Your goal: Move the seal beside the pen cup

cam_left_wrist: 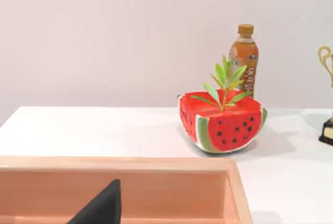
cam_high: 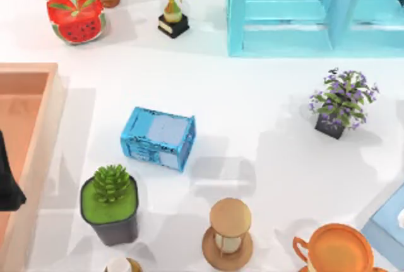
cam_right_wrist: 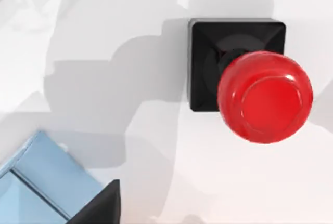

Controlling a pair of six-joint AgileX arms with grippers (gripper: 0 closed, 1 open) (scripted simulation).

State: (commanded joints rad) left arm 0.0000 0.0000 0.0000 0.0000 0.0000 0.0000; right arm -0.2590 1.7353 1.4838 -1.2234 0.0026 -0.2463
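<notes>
Seal: I see the seal (cam_right_wrist: 250,81) in the right wrist view, upright on the white surface (cam_right_wrist: 104,37), red knob over its black square base, nothing touching it.
Seal against the room: from above I cannot place it, so I cannot say how far it stands from its goal.
Pen cup: the pen cup (cam_high: 158,137) sits near the middle of the surface, towards the left, with the potted succulent (cam_high: 111,203) just below it and the hourglass (cam_high: 230,233) to its lower right.
Right tool: my right wrist camera looks straight down on the seal; a dark sliver at the frame edge is all I get of the right tool (cam_right_wrist: 96,206), so I cannot tell whether it is released or clenched.
Left tool: the left tool (cam_left_wrist: 99,208) hangs over the wooden tray (cam_left_wrist: 156,164) at the left edge, idle by my reading; its state I cannot tell either.
Done: as I judge it, nothing yet; the seal is not grasped.
Left: descend on the knob, grip, carry over, set it down next to the pen cup.
</notes>
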